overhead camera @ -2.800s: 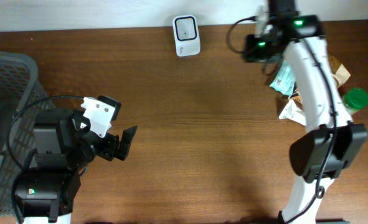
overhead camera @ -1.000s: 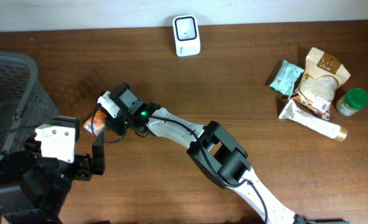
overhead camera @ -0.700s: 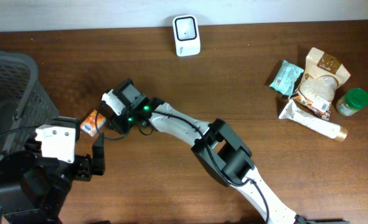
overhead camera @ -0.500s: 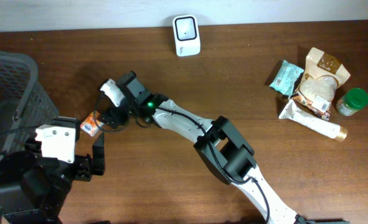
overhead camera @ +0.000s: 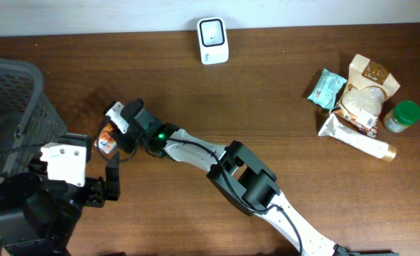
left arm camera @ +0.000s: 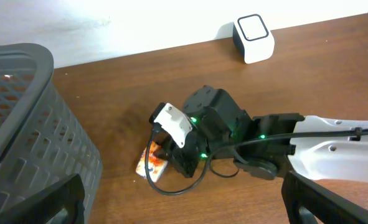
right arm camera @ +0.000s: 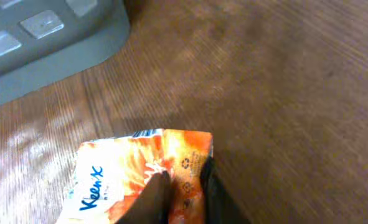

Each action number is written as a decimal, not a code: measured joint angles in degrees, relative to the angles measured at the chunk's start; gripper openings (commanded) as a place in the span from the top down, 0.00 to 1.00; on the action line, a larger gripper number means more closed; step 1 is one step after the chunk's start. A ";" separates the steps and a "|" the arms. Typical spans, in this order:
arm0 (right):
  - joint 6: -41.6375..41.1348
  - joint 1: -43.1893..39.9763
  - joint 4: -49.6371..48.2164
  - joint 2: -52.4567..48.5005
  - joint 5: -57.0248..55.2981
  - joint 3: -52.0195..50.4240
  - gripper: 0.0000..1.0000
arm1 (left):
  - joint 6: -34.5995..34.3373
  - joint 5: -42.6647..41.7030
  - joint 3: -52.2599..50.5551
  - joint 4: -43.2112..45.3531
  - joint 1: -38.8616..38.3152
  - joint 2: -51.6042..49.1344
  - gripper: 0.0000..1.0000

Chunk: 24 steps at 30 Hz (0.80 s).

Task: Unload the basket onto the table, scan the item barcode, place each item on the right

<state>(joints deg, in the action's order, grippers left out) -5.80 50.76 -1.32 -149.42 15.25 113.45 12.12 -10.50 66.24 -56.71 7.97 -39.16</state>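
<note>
right gripper (right arm camera: 182,186): pinched shut on corner of orange tissue pack (right arm camera: 118,177), just beside basket (overhead camera: 11,92) | left gripper (left arm camera: 184,202): fingers spread wide, holding nothing, near basket

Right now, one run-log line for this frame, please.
right end effector: shut on tissue pack | left end effector: open, empty | scanner: far table edge

Glossy plastic tissue pack (right arm camera: 140,168), matt wooden table (right arm camera: 283,93)

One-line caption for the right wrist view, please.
Right pincer pinches the edge of an orange tissue pack on the wooden table, near a grey basket.
</note>
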 measured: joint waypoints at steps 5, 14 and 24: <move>-0.68 -0.04 3.15 0.00 -0.70 1.18 0.96 | 0.00 0.00 0.00 -0.94 0.00 0.00 0.01; 0.68 -4.52 30.58 5.29 -7.28 3.82 0.96 | 0.00 0.00 0.00 -1.01 0.00 0.00 0.01; 1.11 -16.02 52.35 11.02 -14.14 2.38 0.96 | 0.00 0.00 -1.31 -1.01 0.00 -0.90 0.01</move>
<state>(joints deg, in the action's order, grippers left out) -4.69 34.74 51.03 -138.41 1.10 115.83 12.12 -10.50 64.93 -57.71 7.97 -40.05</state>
